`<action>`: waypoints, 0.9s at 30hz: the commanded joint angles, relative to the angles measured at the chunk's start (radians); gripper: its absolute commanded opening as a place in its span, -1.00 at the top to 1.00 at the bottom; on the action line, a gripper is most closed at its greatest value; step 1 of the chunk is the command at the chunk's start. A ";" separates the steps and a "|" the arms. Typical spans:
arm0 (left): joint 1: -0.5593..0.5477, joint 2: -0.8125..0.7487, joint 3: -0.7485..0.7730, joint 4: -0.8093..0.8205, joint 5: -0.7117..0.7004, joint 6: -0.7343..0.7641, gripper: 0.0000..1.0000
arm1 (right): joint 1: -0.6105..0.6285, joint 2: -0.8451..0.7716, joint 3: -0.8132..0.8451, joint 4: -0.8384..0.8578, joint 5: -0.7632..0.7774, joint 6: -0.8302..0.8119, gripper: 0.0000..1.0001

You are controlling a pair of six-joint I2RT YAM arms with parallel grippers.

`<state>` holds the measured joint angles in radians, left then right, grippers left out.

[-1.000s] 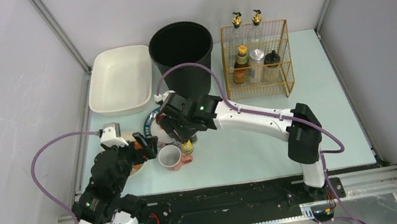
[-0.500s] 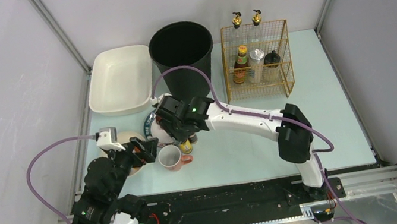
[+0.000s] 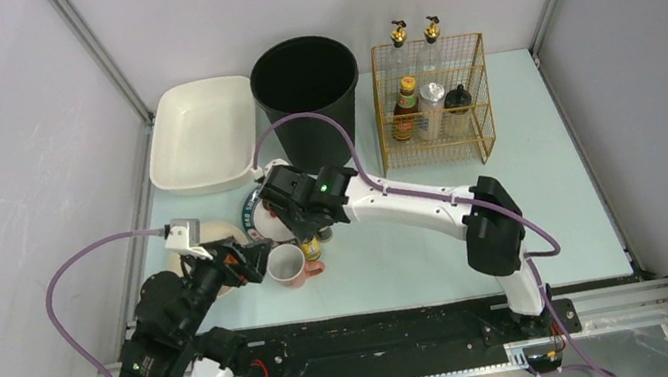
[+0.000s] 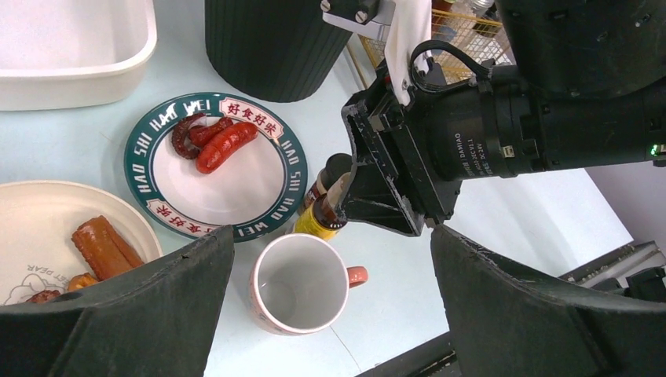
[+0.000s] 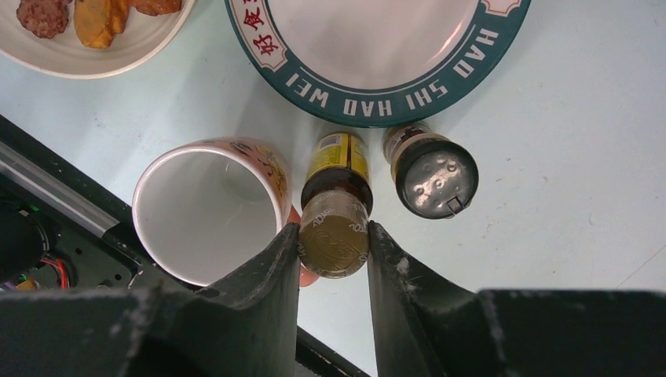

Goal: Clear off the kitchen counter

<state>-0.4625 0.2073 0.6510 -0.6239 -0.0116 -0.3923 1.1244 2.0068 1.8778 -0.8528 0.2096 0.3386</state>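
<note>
The kitchen counter (image 3: 422,256) is the big pale green top that fills the middle of the top view, from the black rail at the bottom up to the grey wall. A lot is on it.

The right gripper (image 5: 334,236) comes down from above onto a small bottle (image 5: 338,161) with a yellow label. One finger sits on each side of the brown cap, and both look like they touch it, so it grips the bottle by the cap.

The left gripper (image 4: 326,306) is spread wide and holds nothing. It hangs over the mug (image 4: 302,287) at the bottom middle of its view.

The bottle stands in a tight spot. The mug is just beside it on the left. A shaker (image 5: 436,177) with a dark lid is just beside it on the right. The green plate (image 5: 377,102) is right above it.

I think the grip is small, only on the cap. The bottle could tilt or slip out when it goes up. A finger could push the mug or knock the shaker over. The two arms are near each other, so they could bump too.
</note>
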 commanded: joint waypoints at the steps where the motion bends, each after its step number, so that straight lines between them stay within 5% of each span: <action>1: -0.005 0.012 0.027 0.018 0.041 0.025 -0.97 | 0.013 -0.084 -0.039 -0.008 0.043 -0.010 1.00; 16: -0.005 0.065 0.003 0.030 0.024 -0.081 -0.97 | 0.001 -0.410 -0.257 -0.053 0.161 0.008 1.00; 27: -0.005 0.033 -0.004 0.034 0.015 -0.064 -0.97 | -0.268 -0.598 -0.227 -0.055 0.116 -0.070 1.00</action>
<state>-0.4625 0.2543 0.6502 -0.6220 0.0044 -0.4461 0.9478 1.4857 1.5845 -0.9306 0.3084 0.3180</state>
